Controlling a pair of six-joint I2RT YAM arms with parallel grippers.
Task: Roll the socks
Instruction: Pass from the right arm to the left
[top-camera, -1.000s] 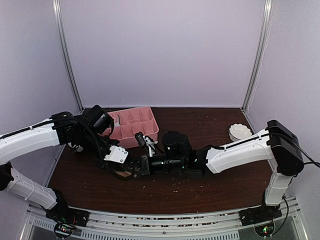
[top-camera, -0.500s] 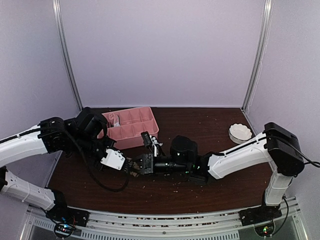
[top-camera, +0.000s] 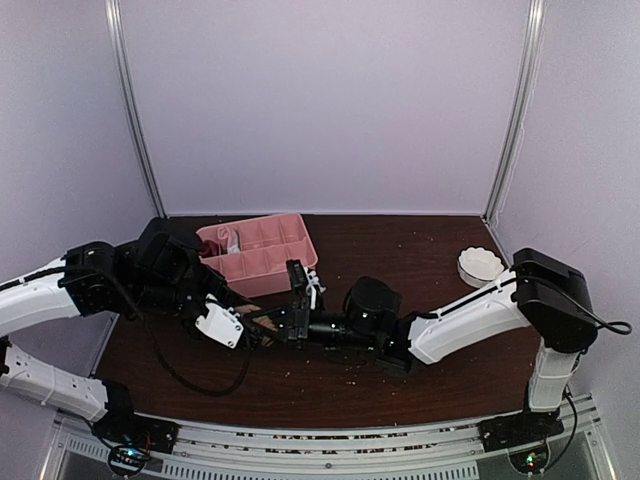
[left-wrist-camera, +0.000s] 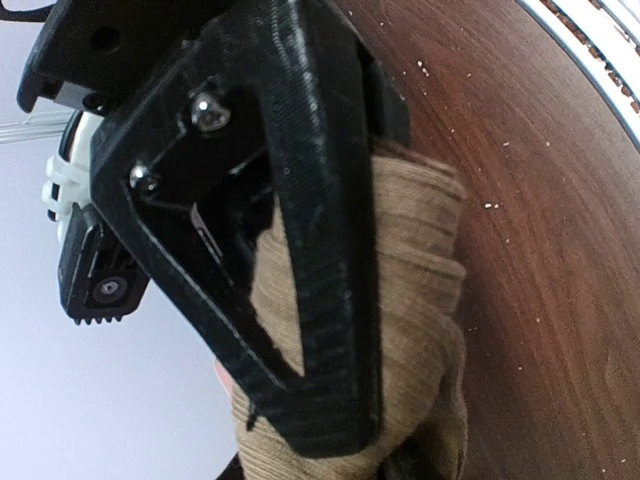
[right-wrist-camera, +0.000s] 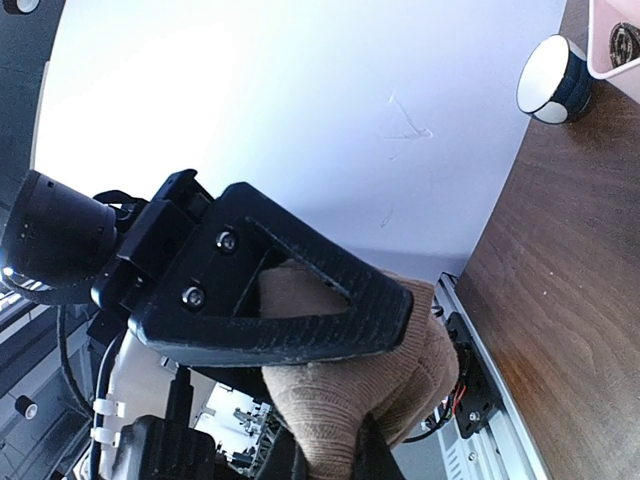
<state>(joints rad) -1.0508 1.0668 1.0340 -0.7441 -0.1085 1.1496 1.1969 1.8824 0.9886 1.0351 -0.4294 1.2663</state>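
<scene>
Sock (left-wrist-camera: 425, 290): tan and ribbed, bunched into a thick roll between the left claw (top-camera: 247, 328) and the right claw (top-camera: 277, 329), well above the table (top-camera: 450, 370) just in front of the tray (top-camera: 262, 255); it is clear of the wood.
Left arm: comes in from the left edge with the elbow bent and the forearm well above the table, wrist turned toward the middle.
Left claw: meets the right claw tip to tip; one black finger (left-wrist-camera: 320, 250) lies flat across the roll. The sock is pinched, not only pressed on.
Right arm: stretches almost straight across from the right, level and well above the table, wrist rolled onto its side.
Right claw: nearly closed and clamped on the sock, with fabric bulging out under the finger (right-wrist-camera: 300, 320).
Tray: pink and divided, behind the claws toward the left rear.
Bowl (top-camera: 480, 265): white, at the right rear, well apart from both claws.
</scene>
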